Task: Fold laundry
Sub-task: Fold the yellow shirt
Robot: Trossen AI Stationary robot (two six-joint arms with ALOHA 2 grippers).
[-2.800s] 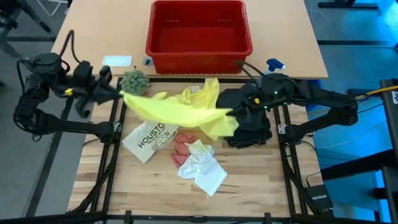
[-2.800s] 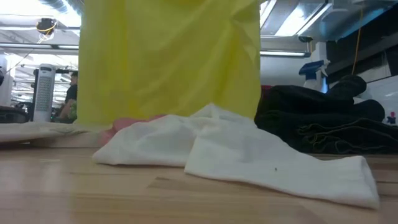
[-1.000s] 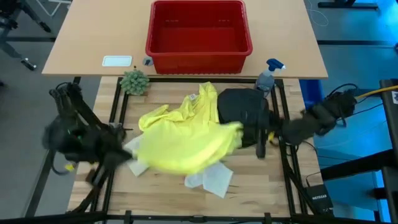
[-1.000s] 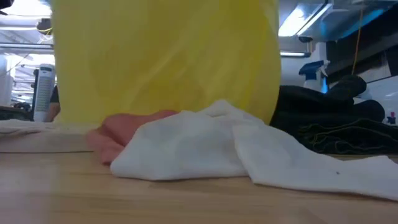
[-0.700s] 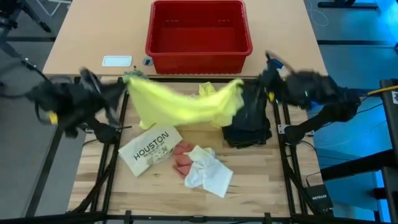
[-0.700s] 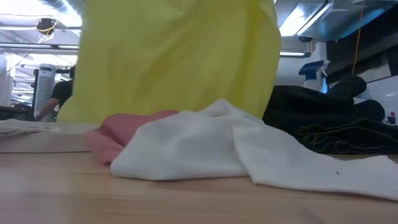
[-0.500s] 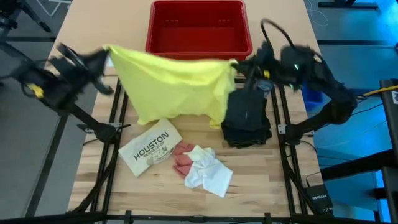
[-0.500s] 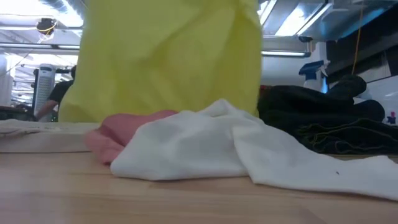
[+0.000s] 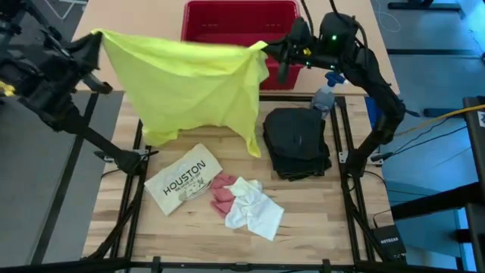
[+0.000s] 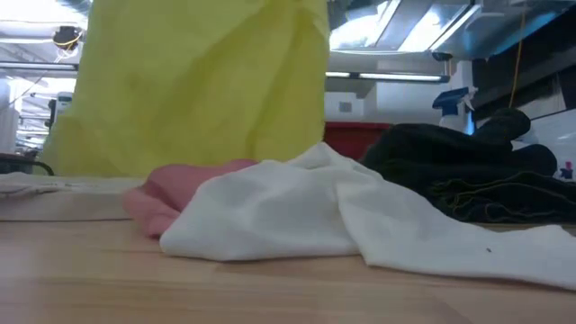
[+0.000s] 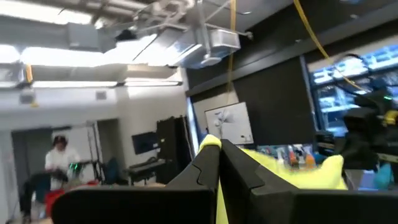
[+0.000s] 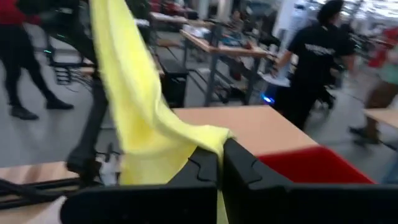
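Hanging in the air above the far half of the table [image 9: 114, 189], the yellow T-shirt [image 9: 189, 83] is stretched wide between your two arms, and its lower hem falls free toward the wood. Your left gripper [image 9: 97, 44] is pressed together on one top corner, raised past the table's left edge. Your right gripper [image 9: 267, 51] pinches the other top corner, in front of the red basket [image 9: 227, 10] at the far edge. In both wrist views you see the yellow cloth caught between the closed fingers [image 11: 208, 165].

The black trousers [image 9: 297, 142] lie in a heap near the right edge, beside the hanging shirt. At the middle of the near half, the pink cloth [image 9: 221, 189] and the white cloth [image 9: 254, 208] lie touching each other; in the low view the white one partly covers the pink. Just left of them lies the flat white item printed "HOUSTON" [image 9: 182, 177]. A spray bottle [image 9: 324, 95] stands near the far right corner.
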